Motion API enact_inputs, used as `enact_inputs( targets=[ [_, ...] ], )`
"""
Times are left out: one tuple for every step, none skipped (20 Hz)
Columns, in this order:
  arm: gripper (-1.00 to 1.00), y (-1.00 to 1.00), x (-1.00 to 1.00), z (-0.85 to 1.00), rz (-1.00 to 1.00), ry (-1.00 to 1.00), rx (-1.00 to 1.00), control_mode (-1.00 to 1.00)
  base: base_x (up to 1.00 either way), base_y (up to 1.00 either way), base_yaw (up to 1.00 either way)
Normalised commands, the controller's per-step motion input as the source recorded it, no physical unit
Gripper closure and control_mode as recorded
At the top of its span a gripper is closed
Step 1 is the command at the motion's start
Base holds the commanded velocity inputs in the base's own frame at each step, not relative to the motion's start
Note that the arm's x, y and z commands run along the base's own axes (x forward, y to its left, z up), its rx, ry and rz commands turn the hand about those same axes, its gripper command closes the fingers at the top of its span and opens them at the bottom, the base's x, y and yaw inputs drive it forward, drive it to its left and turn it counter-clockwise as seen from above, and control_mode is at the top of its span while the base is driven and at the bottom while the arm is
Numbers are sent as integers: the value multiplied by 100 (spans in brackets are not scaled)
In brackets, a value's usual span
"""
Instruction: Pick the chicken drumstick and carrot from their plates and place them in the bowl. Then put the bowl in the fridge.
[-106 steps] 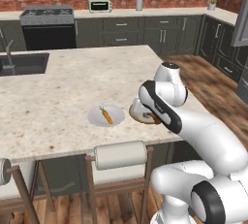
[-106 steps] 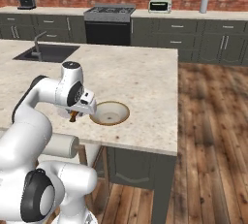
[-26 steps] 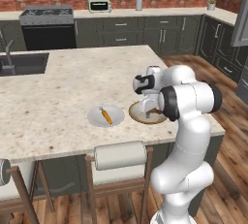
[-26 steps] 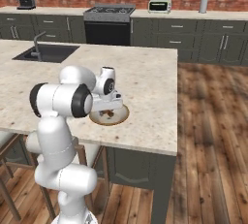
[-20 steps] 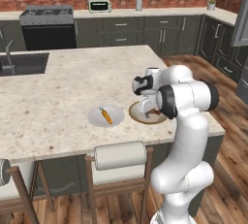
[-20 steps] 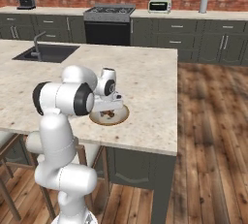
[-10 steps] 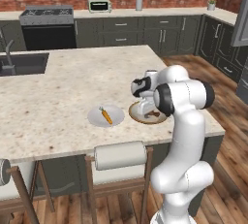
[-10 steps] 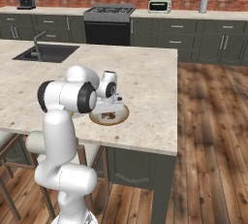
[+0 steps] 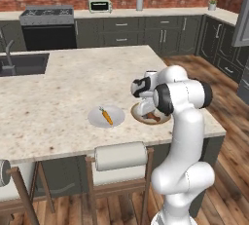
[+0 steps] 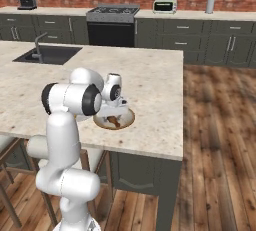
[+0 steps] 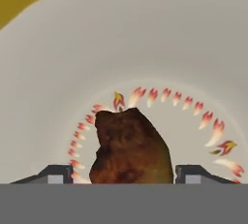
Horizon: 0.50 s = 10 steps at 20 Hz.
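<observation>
While lying in the pale cream hollow of the bowl [image 11: 145, 34], bottom centre of the hand view, chicken drumstick [image 11: 131, 150]: dark brown, knobby, resting between the two dark finger tips with a gap showing on each side. Gripper [image 11: 124, 175]: jaws spread wide, holding nothing. Bowl sits right of centre in the left base view, close to the counter's [image 9: 58, 107] near edge. Carrot [image 9: 106, 116]: on the grey-white plate [image 9: 95, 120], just left of the bowl. Advised: lift straight up clear of the tan rim before swinging towards the carrot; avoid nudging the bowl.
</observation>
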Motion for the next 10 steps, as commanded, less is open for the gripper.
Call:
enact_inputs(
  targets=[
    [-100, -5, 0, 10, 0, 0, 1, -100, 0, 0, 0],
    [-100, -3, -4, 18, 0, 0, 0, -100, 0, 0, 0],
    [-100, 0, -6, 21, 0, 0, 0, -100, 0, 0, 0],
    [-100, 0, -9, 27, 0, 0, 0, -100, 0, 0, 0],
    [-100, 3, -12, 34, 0, 0, 0, -100, 0, 0, 0],
    [-100, 7, -15, 42, 0, -1, 0, -100, 0, 0, 0],
    [-100, 10, -20, 45, 0, -5, 0, -100, 0, 0, 0],
    [-100, 7, -31, 51, 0, -15, 0, -100, 0, 0, 0],
    [-100, 7, -37, 53, -5, -22, 0, -100, 0, 0, 0],
    [-100, 12, -32, 44, -7, -16, 0, -100, 0, 0, 0]
  ],
)
